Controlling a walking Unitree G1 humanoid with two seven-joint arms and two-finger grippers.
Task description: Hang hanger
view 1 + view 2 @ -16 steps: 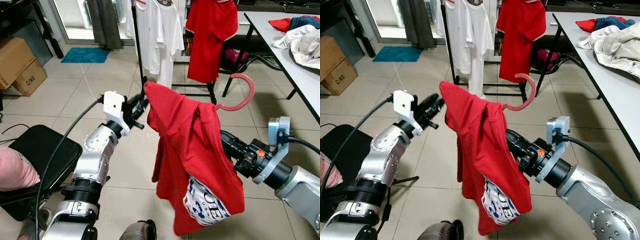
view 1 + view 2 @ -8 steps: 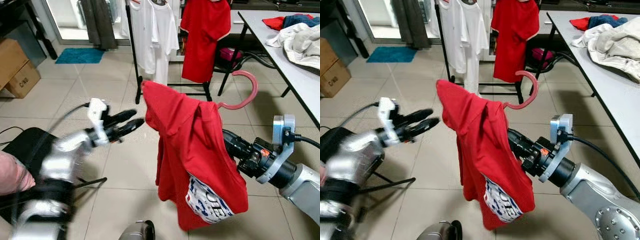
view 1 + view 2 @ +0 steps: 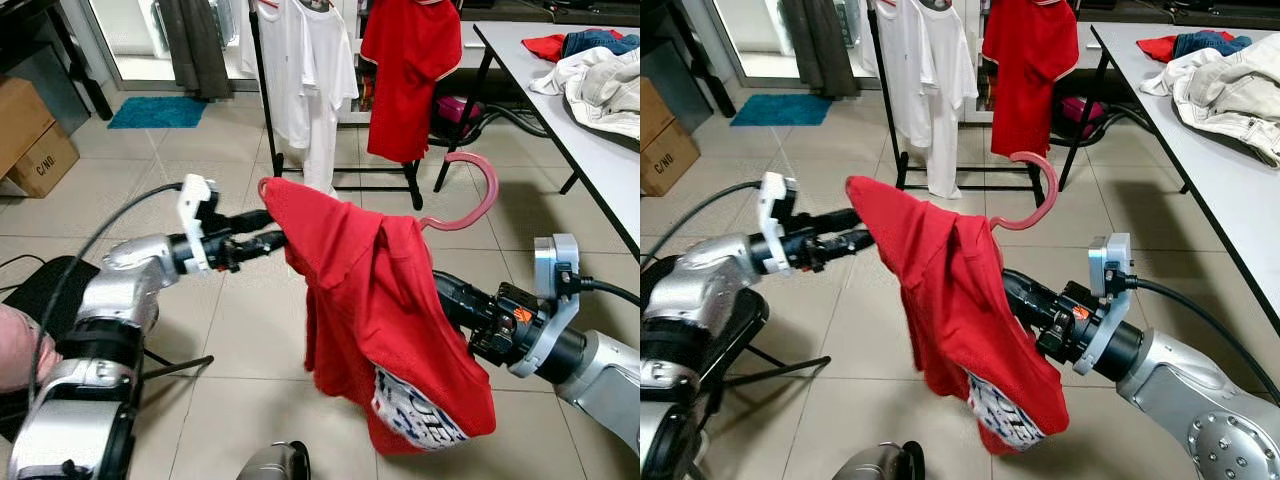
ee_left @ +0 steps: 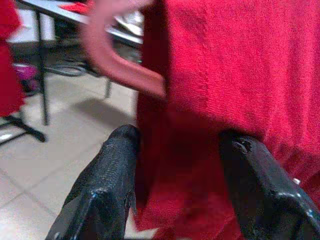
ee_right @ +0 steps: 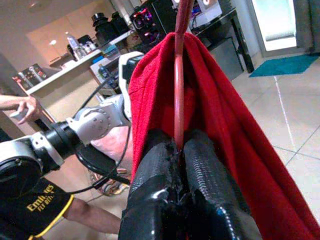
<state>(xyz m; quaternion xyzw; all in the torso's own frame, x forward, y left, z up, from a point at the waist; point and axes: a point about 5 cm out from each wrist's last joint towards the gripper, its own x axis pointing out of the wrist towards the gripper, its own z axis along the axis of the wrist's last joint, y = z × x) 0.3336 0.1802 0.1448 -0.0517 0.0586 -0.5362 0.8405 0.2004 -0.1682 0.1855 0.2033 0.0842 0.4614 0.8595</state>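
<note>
Now: pink hanger (image 3: 468, 196) carrying red shirt (image 3: 385, 320) held in mid-air, well short of clothes rack (image 3: 268, 90). Right end effector (image 5: 176, 150) pinched tight on hanger's stem. Left end effector (image 3: 268, 228) spread, fingers (image 4: 105, 180) straddling shirt's shoulder edge. Step judged: moving left end effector in to take shirt's shoulder edge. Next: close left end effector on shirt's shoulder edge.

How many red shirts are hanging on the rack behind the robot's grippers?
1. A red shirt hangs on the rack, to the right of the white shirts. More may be hidden beyond the picture's top edge.
</note>
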